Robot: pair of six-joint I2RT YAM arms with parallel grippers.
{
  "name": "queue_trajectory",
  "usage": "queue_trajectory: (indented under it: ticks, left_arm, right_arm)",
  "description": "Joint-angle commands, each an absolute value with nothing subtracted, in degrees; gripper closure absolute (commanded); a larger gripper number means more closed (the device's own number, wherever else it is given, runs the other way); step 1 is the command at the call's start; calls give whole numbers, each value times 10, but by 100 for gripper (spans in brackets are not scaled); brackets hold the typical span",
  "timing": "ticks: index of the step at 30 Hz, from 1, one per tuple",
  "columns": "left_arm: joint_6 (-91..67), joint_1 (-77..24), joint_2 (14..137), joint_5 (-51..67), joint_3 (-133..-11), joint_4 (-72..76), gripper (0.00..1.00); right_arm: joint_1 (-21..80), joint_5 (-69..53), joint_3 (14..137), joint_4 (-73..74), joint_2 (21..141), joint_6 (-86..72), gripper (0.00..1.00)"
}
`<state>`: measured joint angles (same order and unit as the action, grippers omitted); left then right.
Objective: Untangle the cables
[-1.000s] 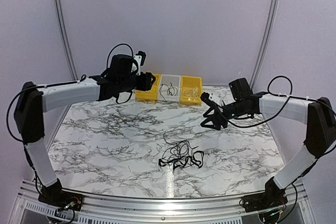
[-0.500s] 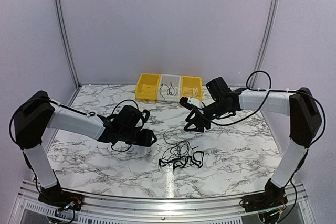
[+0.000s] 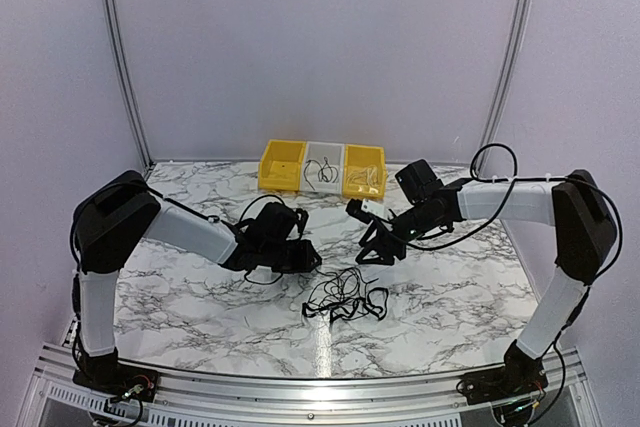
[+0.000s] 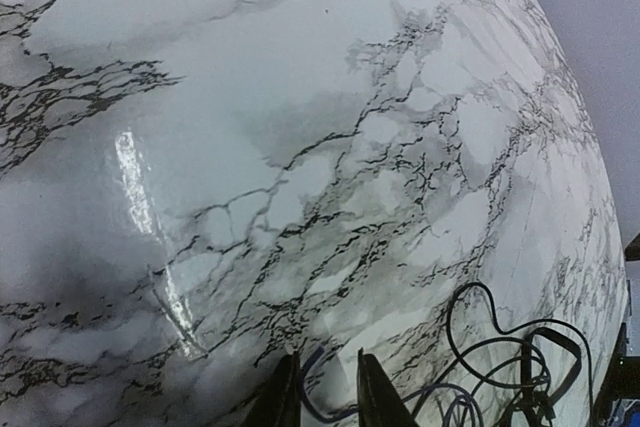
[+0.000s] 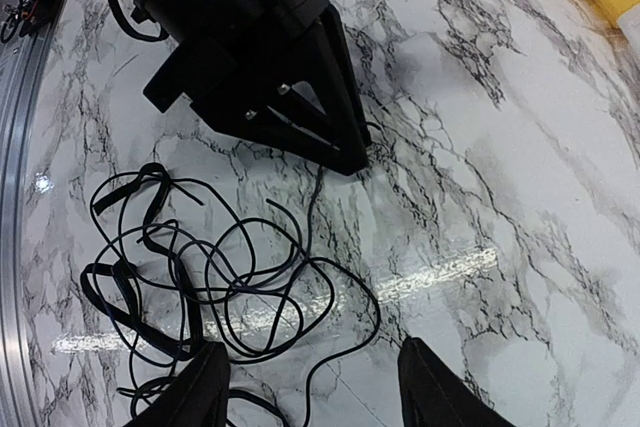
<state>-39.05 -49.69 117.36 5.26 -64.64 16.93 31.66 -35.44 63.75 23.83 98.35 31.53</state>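
Cables (image 3: 345,297): what do they look like right now, anyone? (tom)

Thin black cords in one loose pile of loops, lying flat on the marble-print desk (image 3: 200,297), about mid-width and toward the near half. The ends are too small to make out any plugs properly. (riz)

Which way does the pile run? (tom)

From the top camera it's wider left to right than front to back. One loose strand leaves the far-left side and runs toward the left gripper (image 3: 313,259). The rest is curls crossing over each other, so I can't give a direction for any single cord. (riz)

And the jaws? (tom)

The left ones sit low at the desk, just beside the pile's far-left edge. They stand narrow, and the left wrist view has a strand running through the gap. Can't tell if it's actually pinched. The right gripper (image 5: 315,397) hangs just past the pile's far side with its jaws wide and nothing in them. Loops lie on the desk below it. (riz)

Anything else on there? (tom)

Three bins in a row at the back edge, well apart from the pile. There's the left yellow bin (image 3: 280,185), the pale bin (image 3: 324,147) with a thin cord in it, and the right yellow bin (image 3: 364,150). (riz)
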Motion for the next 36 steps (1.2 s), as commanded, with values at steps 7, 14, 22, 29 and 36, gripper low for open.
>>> queue_trajectory:
  ticks: [7,14,22,29,36]
  left_arm:
    - [-352,-503,1124,80,-695,178,100]
    - [-310,-519,1020,90,-703,178,100]
    - [-308,-526,942,60,-702,178,100]
    - [-298,-527,915,48,-699,178,100]
    - [-287,-528,900,31,-691,177,100]
  right_arm:
    - [318,-356,669,232,952,305,42]
    - [321,-405,756,297,951,325,38]
    - [322,-479,773,275,951,293,33]
    - [322,-542,769,262,968,255,35]
    - [303,-498,765,298,931,315,35]
